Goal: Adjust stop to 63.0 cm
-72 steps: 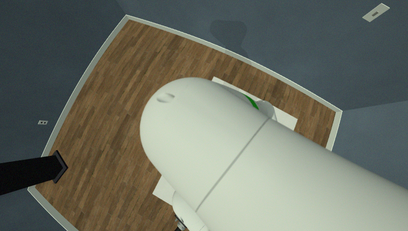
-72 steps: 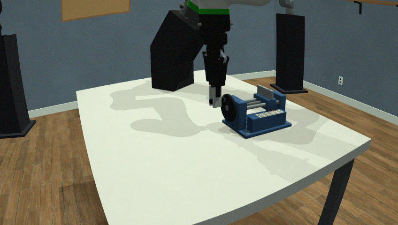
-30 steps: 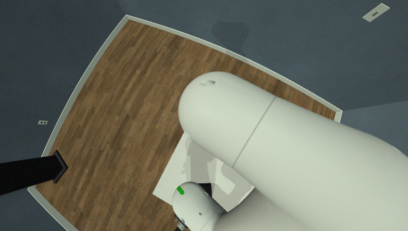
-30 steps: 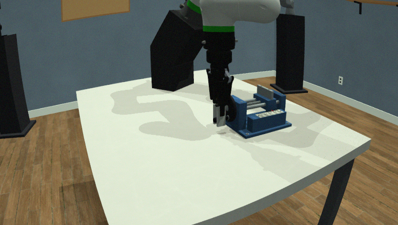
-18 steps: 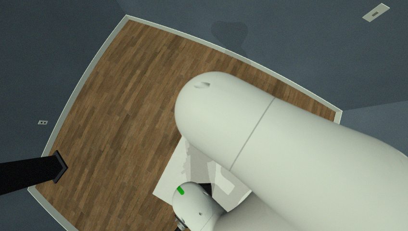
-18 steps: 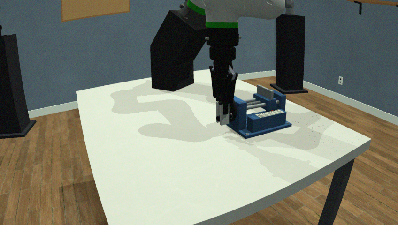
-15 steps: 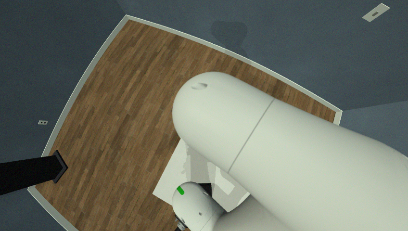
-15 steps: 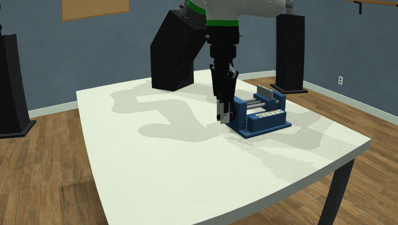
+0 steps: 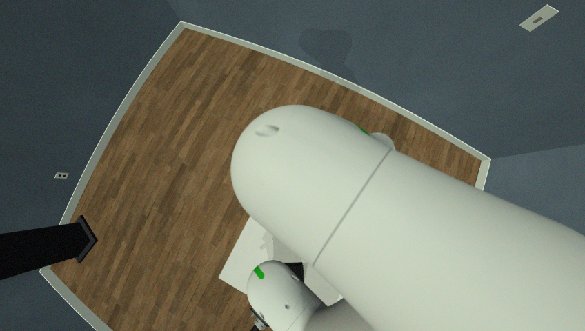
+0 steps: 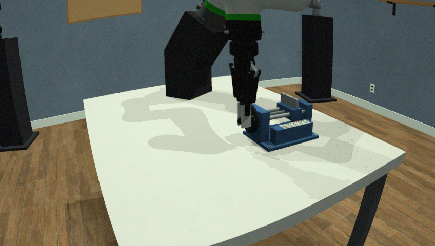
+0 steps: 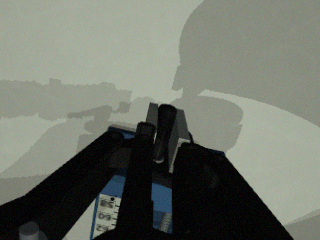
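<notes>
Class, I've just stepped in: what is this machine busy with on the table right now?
A robot arm reaches down over a white table to a small blue stop fixture. Its end effector is shut on the black handwheel at the fixture's near end, so it is mid-adjustment and has not let go. A grey stop plate stands toward the far end of the rods. The scale on the side is too small to read.
</notes>
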You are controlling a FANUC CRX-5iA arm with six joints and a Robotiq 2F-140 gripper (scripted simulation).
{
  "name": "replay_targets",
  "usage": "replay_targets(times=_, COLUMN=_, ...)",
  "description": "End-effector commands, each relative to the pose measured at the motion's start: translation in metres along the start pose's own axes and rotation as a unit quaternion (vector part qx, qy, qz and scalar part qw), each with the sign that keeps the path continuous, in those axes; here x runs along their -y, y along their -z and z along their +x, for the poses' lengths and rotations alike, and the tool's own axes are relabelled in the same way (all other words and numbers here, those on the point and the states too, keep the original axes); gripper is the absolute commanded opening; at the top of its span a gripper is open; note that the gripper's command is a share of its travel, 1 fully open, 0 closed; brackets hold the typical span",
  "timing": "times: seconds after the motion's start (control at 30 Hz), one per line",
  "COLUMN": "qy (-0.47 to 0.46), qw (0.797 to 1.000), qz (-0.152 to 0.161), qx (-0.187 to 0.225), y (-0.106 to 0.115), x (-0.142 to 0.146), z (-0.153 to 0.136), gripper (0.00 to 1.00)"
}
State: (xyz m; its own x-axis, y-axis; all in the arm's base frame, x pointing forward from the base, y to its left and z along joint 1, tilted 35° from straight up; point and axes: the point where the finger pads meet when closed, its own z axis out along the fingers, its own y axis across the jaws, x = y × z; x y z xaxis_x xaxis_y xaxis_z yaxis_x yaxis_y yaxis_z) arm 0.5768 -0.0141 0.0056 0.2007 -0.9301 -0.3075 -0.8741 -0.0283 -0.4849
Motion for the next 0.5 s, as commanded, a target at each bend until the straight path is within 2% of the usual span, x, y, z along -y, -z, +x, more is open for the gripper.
replay_targets(times=0.0, qy=0.0, qw=1.0, qz=0.0, qx=0.0, y=0.005, x=-0.002, z=0.0, gripper=0.04)
replay_targets(times=0.47, qy=0.0, qw=1.0, qz=0.0, qx=0.0, y=0.017, x=-0.013, z=0.0, gripper=0.04)
